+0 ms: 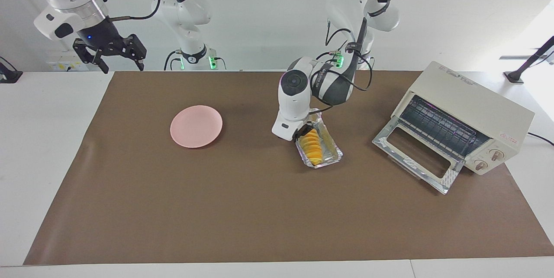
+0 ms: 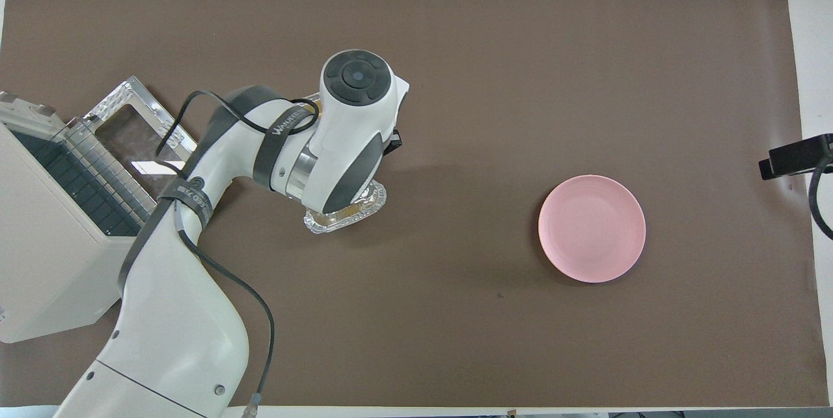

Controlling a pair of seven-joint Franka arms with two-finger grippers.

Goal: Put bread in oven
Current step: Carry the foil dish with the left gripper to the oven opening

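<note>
The bread, a yellow-orange ridged loaf, lies in a crinkled silver foil tray near the middle of the brown mat. My left gripper is shut on the rim at the tray's long side facing the plate, and the tray sits askew. In the overhead view the left arm hides the bread, and only a corner of the foil tray shows. The cream oven stands at the left arm's end of the table with its glass door dropped open. My right gripper waits open, high over the table's corner by its own base.
A round pink plate lies on the mat toward the right arm's end. The oven's wire rack shows inside the open front. White table margins surround the brown mat.
</note>
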